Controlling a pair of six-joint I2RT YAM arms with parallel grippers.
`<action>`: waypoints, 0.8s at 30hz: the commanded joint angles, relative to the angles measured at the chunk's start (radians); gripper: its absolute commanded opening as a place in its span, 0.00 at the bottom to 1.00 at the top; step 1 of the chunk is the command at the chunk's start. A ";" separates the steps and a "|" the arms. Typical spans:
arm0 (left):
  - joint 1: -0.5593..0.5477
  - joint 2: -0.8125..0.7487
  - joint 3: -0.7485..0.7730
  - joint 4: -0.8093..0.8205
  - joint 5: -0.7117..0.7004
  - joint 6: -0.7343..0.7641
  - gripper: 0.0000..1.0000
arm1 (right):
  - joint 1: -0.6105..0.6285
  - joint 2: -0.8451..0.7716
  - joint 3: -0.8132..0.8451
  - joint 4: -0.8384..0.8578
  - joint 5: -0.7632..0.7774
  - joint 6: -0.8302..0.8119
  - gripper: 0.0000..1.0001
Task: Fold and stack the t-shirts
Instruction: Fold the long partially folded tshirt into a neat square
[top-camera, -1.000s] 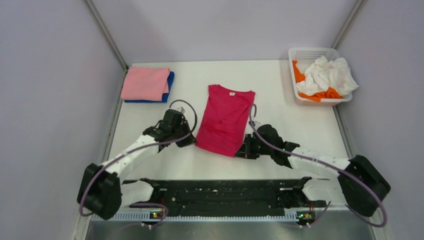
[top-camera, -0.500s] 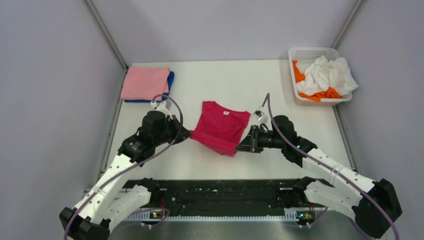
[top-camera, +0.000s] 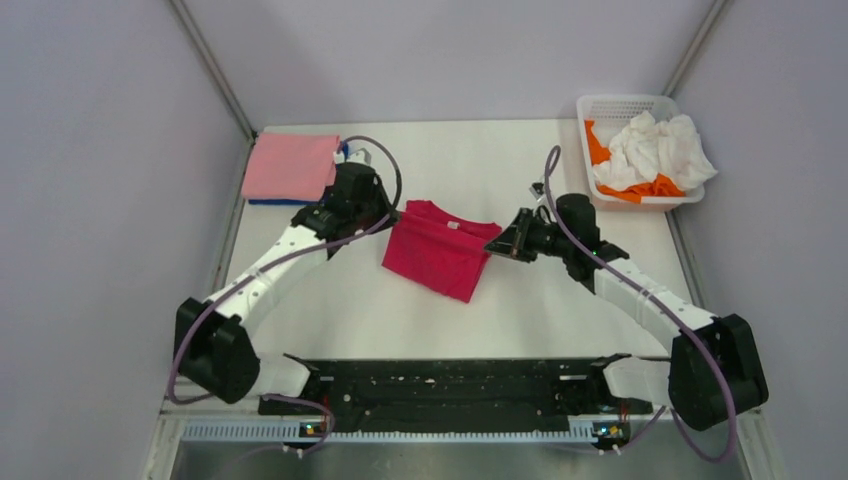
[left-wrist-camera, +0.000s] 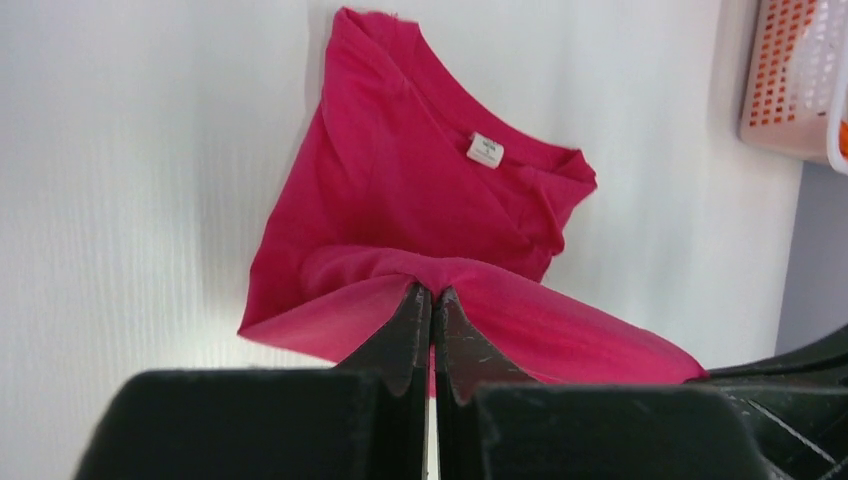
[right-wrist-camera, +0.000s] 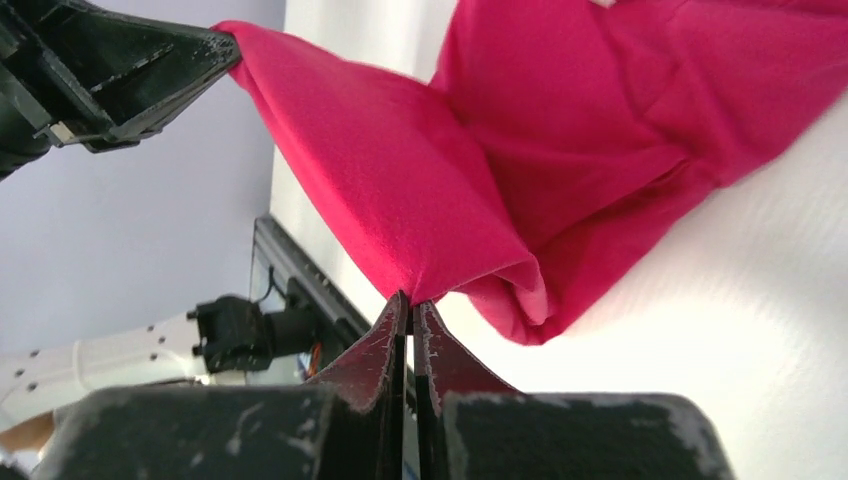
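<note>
Left fingers (left-wrist-camera: 412, 330) and right fingers (right-wrist-camera: 388, 345) each pinch tight on a hem corner of the crimson t-shirt (top-camera: 440, 262), edge stretched between the 2; collar (left-wrist-camera: 520, 165) lies just ahead.

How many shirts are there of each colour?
red shirt: 1
pink shirt: 1
blue shirt: 1
white shirt: 1 (a crumpled heap, so it may hide more)
orange shirt: 1
Total: 5
</note>
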 joint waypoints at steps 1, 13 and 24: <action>0.027 0.127 0.116 0.068 -0.130 0.013 0.00 | -0.076 0.063 0.060 0.063 0.046 -0.059 0.00; 0.069 0.471 0.357 0.063 -0.115 0.063 0.00 | -0.157 0.382 0.164 0.206 -0.013 -0.058 0.00; 0.082 0.717 0.675 -0.084 -0.031 0.153 0.72 | -0.200 0.573 0.313 0.209 0.081 -0.066 0.51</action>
